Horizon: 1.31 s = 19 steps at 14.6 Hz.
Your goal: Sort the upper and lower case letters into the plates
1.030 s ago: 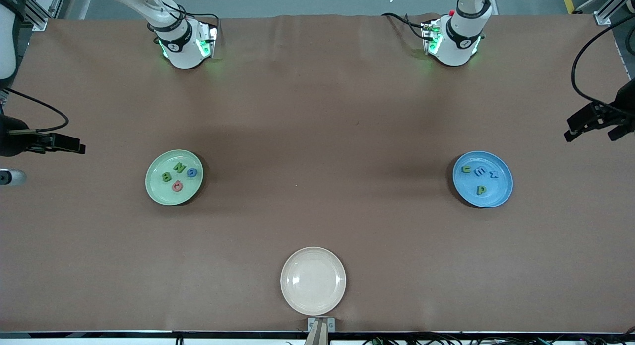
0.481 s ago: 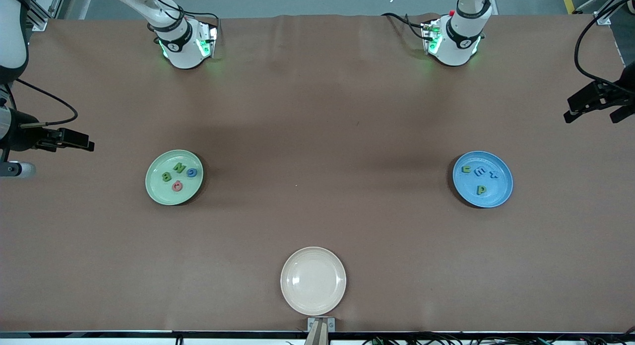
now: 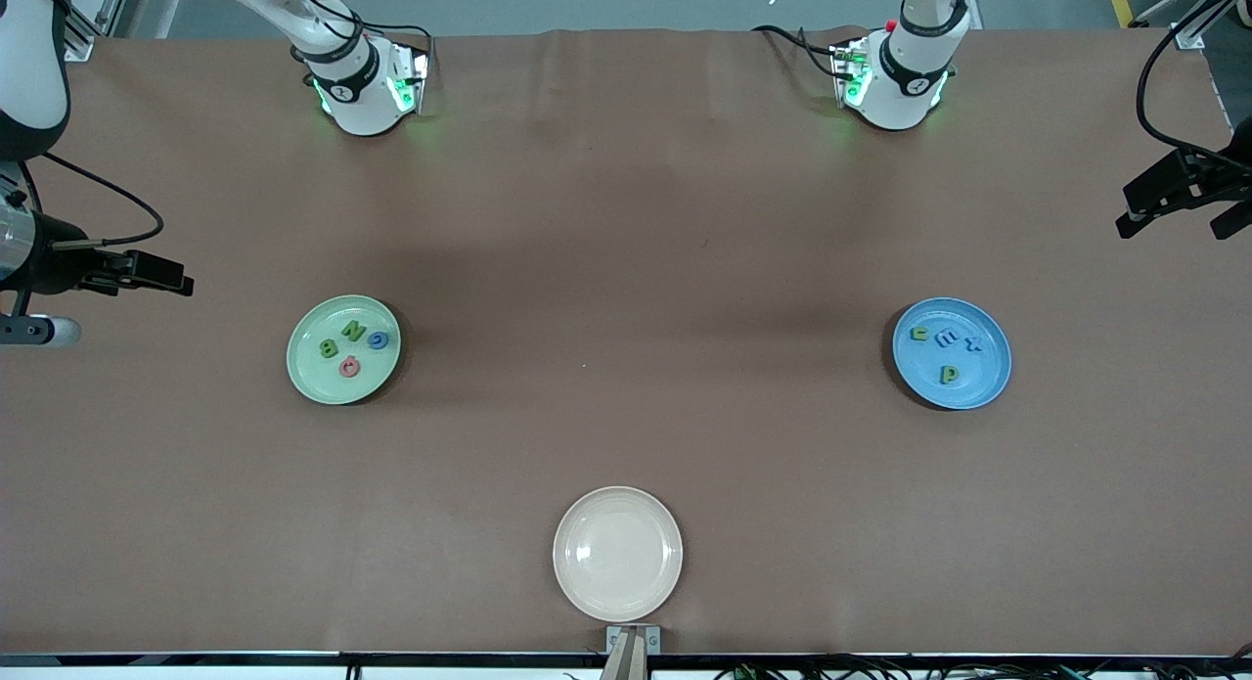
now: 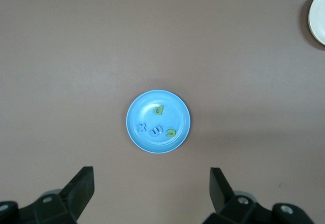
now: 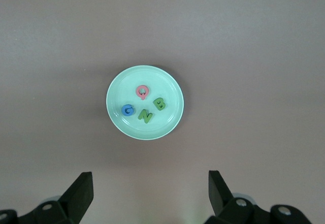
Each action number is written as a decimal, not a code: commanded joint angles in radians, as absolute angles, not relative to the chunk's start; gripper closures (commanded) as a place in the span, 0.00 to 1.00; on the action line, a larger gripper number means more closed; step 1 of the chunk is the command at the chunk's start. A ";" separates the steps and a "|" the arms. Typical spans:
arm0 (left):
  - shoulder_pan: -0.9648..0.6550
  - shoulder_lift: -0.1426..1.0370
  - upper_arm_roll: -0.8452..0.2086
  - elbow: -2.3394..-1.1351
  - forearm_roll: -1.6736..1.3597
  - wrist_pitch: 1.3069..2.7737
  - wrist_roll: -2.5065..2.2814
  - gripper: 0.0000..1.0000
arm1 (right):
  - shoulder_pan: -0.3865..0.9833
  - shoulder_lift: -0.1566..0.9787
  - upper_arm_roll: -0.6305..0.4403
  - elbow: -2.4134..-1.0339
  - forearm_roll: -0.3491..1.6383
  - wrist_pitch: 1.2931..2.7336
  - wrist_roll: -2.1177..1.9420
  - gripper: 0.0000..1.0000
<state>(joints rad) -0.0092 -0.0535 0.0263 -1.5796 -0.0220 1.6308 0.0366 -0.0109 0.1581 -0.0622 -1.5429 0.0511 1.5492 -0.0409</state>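
Light was even and fairly bright, falling from overhead. The brown desk (image 3: 626,269) showed broad, soft darker bands across its middle, and each plate cast a short dark shadow. The cream plate (image 3: 617,553) carried a faint sheen. Green glow ringed both arm bases. Both wrist views were crisp at the centre.

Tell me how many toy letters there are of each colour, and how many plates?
Green letters: 4 (two in the pale green plate, two in the blue plate)
Blue letters: 3 (one in the pale green plate, two in the blue plate)
Red letters: 1, in the pale green plate
Plates: 3 (pale green, blue, cream)
Total: 8 letters and 3 plates, 11 things.
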 commanded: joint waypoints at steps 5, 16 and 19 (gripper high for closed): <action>-0.005 -0.054 0.026 -1.563 -0.031 1.611 0.049 0.00 | -0.032 0.126 -0.032 -1.568 -0.038 1.624 -0.035 0.00; -0.008 -0.054 0.026 -1.563 -0.032 1.611 0.046 0.00 | -0.046 0.160 -0.034 -1.474 0.014 1.612 -0.021 0.00; -0.009 -0.054 0.026 -1.563 -0.032 1.611 0.043 0.00 | -0.049 0.158 -0.037 -1.486 0.046 1.583 -0.029 0.00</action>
<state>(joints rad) -0.0085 -0.0535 0.0263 -1.5789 -0.0220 1.6304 0.0374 -0.0300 0.1622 -0.0513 -1.4785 0.0222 1.5983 -0.0352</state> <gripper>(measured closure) 0.000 0.000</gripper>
